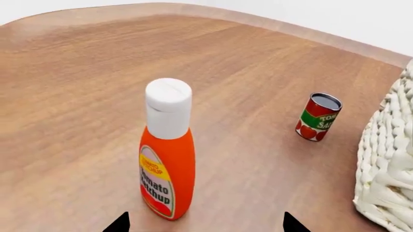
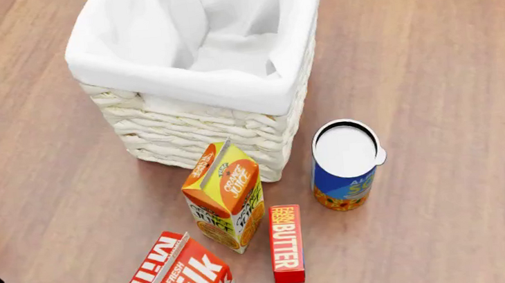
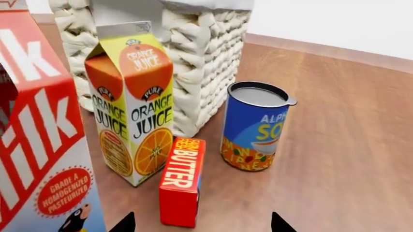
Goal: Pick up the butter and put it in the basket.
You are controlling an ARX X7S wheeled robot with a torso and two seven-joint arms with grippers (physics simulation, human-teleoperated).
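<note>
My right gripper (image 3: 201, 223) hangs open, lined up on the butter (image 3: 183, 180). I should descend squarely, clearing the juice carton (image 3: 132, 113) just beside it. My left gripper (image 1: 205, 224) is open too, idle.

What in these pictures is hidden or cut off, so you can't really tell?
- Basket floor: head view, hidden by its white liner.
- Milk carton: cut by the bottom edge.
- Soup can label: right wrist view, wraps out of sight.
- Both grippers: wrist views show only dark fingertips at the edge; jaws' state unclear.
</note>
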